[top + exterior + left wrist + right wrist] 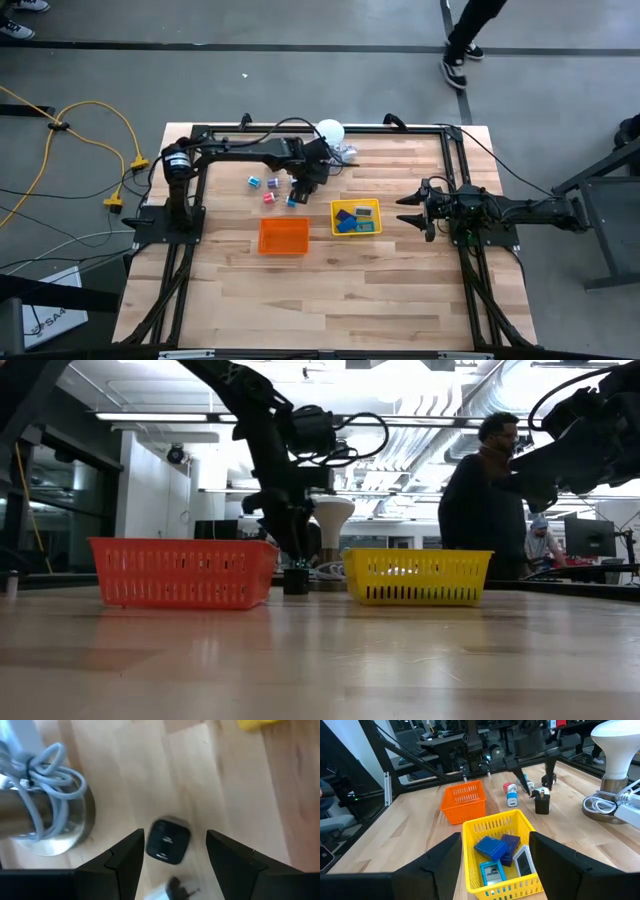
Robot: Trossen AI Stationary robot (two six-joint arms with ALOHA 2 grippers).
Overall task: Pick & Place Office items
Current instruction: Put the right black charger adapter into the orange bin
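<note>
- Dark fingers (122, 857) of the left gripper (175, 855) are being shown parted, with a small black block (168, 841) standing on the table (225, 785) between them; no finger is seen touching it.
- Nothing is being held by the left gripper.
- Just beyond its fingertips, the metallic lamp base (47, 820) with a coiled grey cable (45, 767) is being shown.
- Red and blue bits (270, 190) are lying close beside the left gripper, on the side away from the yellow tray (356, 217).
- Open jaws are being kept by the right gripper (412, 208), empty and hovering just beside the yellow tray, where blue and grey blocks (497, 852) are lying.
- An orange tray (284, 236) is sitting farther from it.
</note>
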